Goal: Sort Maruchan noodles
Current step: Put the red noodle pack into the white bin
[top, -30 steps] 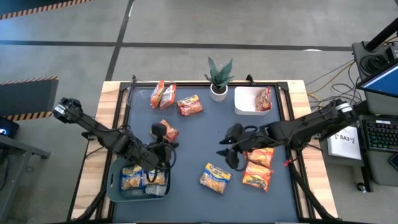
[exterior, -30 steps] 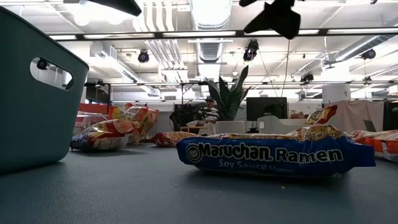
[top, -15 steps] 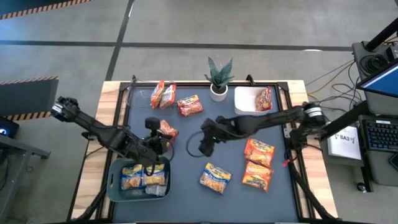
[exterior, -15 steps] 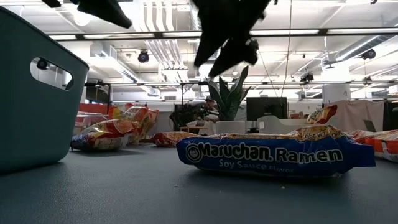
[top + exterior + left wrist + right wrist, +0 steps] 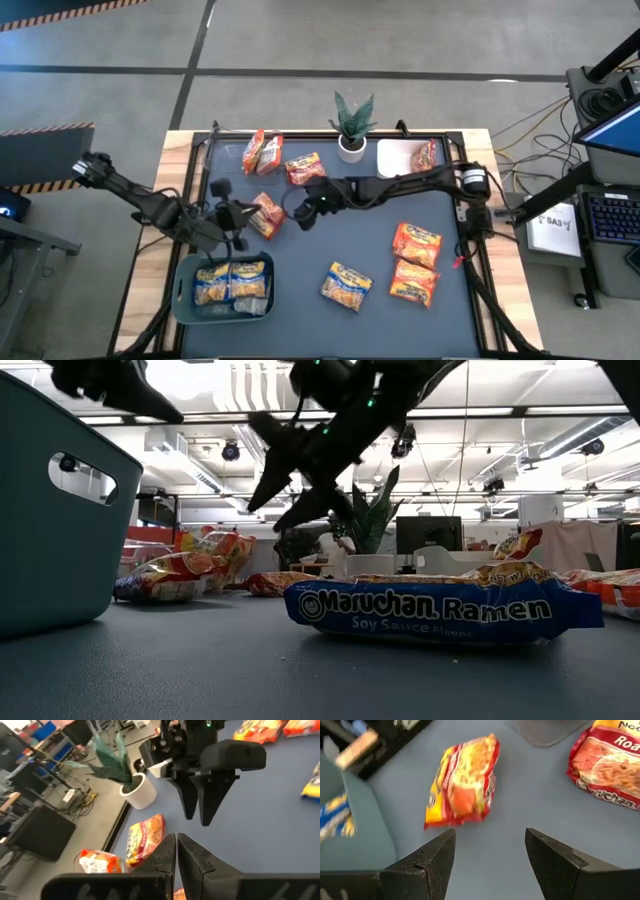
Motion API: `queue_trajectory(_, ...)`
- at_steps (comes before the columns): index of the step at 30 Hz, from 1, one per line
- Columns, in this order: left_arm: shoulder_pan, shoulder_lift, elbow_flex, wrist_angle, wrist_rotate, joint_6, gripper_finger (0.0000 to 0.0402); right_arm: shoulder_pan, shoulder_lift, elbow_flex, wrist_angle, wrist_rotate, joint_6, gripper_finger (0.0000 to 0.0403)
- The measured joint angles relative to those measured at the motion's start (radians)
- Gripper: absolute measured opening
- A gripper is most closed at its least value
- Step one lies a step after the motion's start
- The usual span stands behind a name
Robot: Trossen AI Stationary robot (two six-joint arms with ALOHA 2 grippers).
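Partway through, by my read. Your teal bin (image 5: 185,300) at the table's front-left corner holds two yellow-blue packets (image 5: 230,284); the white tray (image 5: 392,160) at the back right holds one red packet (image 5: 426,156).

Still loose on the mat: one packet near the back-left corner (image 5: 264,153), an orange-red packet (image 5: 267,213) left of centre, and three front right (image 5: 416,246).

Your right gripper (image 5: 303,213) hovers beside that orange-red packet with jaws spread and nothing held. Your left gripper (image 5: 232,208) is closed and empty, above the bin's back edge.

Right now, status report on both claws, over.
Right claw open, hovering short of red-yellow packet. Left claw shut, empty, beside blue bin. Path clear.
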Motion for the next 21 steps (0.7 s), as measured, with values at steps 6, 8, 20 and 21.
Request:
queue_trajectory(6,0.0,-0.041,-0.06,0.018,-0.064,0.019,0.0,-0.015,0.072,0.0,0.113,0.001,0.101,0.0226)
queue_trajectory(8,0.0,-0.046,-0.067,0.029,-0.065,0.039,0.0,-0.015,0.107,0.0,0.184,-0.002,0.124,0.0226)
queue_trajectory(20,0.001,-0.048,-0.066,0.08,-0.063,0.076,0.0,-0.026,0.27,0.06,0.383,-0.079,0.179,0.0226)
queue_trajectory(21,0.001,-0.047,-0.066,0.082,-0.063,0.076,0.0,-0.026,0.273,0.061,0.378,-0.078,0.179,0.0226)
